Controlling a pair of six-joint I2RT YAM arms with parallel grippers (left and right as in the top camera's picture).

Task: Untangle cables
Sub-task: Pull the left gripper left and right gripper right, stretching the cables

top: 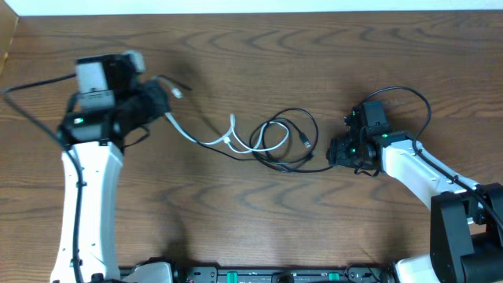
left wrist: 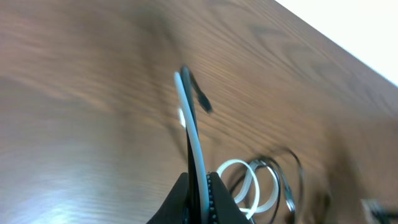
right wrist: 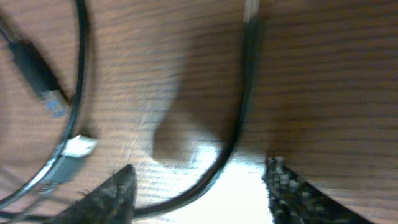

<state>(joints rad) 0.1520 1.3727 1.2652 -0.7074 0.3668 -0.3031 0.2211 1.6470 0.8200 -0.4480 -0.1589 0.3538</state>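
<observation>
Two cables in left fingers; black cable between right fingers.

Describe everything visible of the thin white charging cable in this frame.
The thin white charging cable looks smooth, flexible and plastic-coated. Near one end it is pinched, beside a thin black cable, in the shut left gripper. From there it trails right across the brown wooden table, curling into loops interlaced with the black cable's coil at mid-table.

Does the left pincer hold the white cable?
Yes, the left wrist view shows the left pincer shut on the white cable.
</observation>
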